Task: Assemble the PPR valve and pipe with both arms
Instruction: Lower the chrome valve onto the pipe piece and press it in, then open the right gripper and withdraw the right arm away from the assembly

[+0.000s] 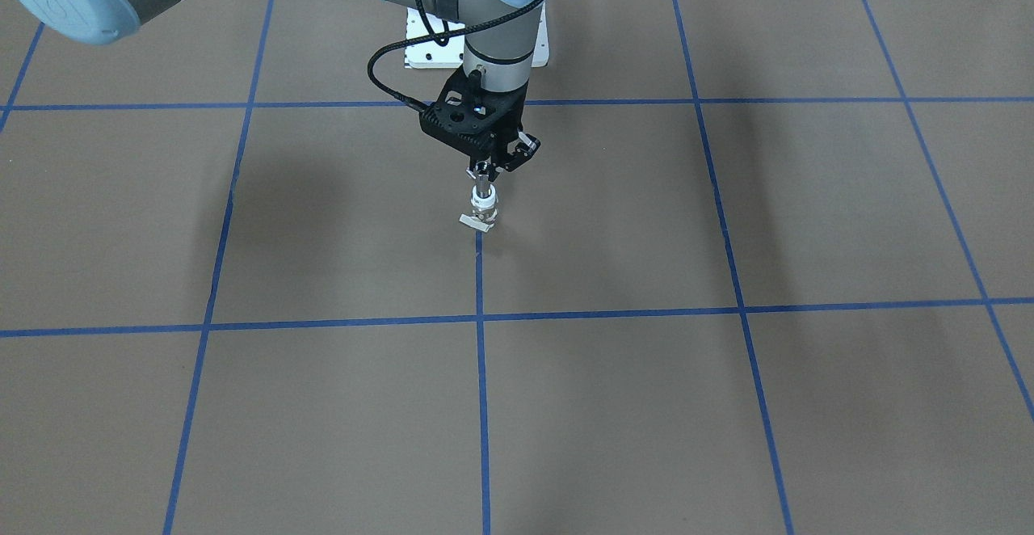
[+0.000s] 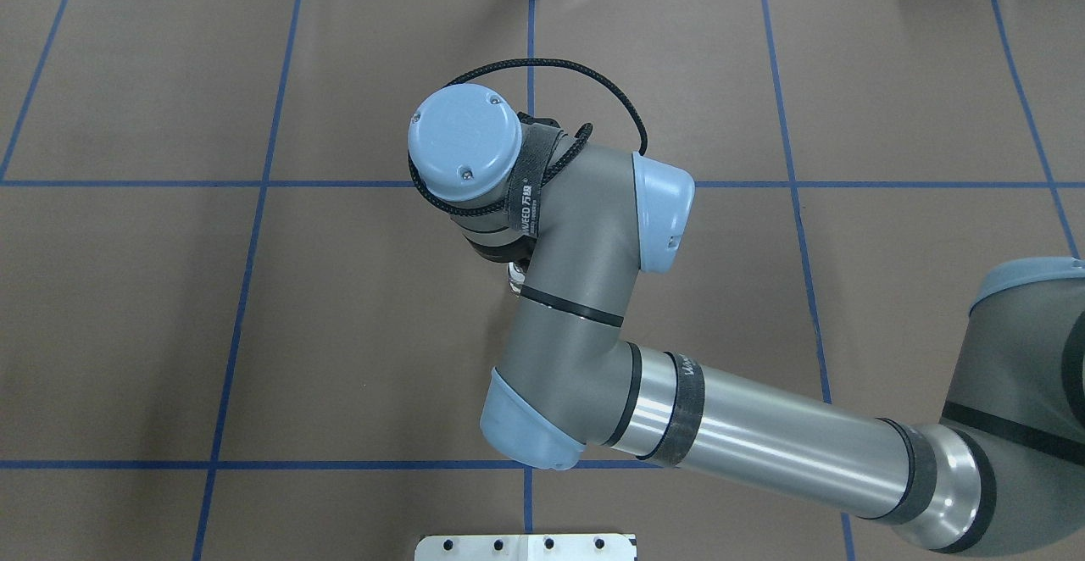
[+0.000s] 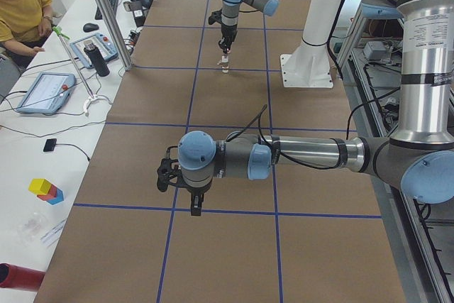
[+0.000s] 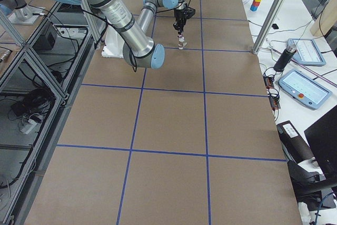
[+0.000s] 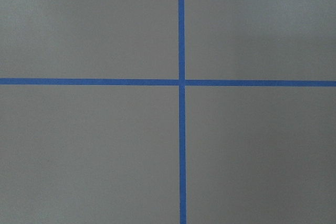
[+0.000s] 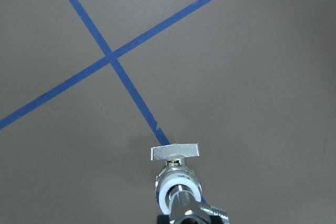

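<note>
Two black fingers of the right end effector (image 1: 483,170) pinch the small shiny silver metal pipe (image 1: 482,188), which stands in the white round socket of the stubby metal-bodied PPR valve (image 1: 485,212); the valve is upright over a blue tape line (image 1: 480,276) on the brown table (image 1: 727,406), its flat lever (image 1: 470,221) pointing sideways. The black left end effector (image 3: 196,208) hangs over the table, well apart; I cannot tell its opening.

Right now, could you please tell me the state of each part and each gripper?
Right gripper: shut on the pipe.
Pipe: upright, lower end in the valve.
Valve: upright below the pipe; resting on the table.
Left gripper: far from both parts; open or shut, cannot tell.
</note>
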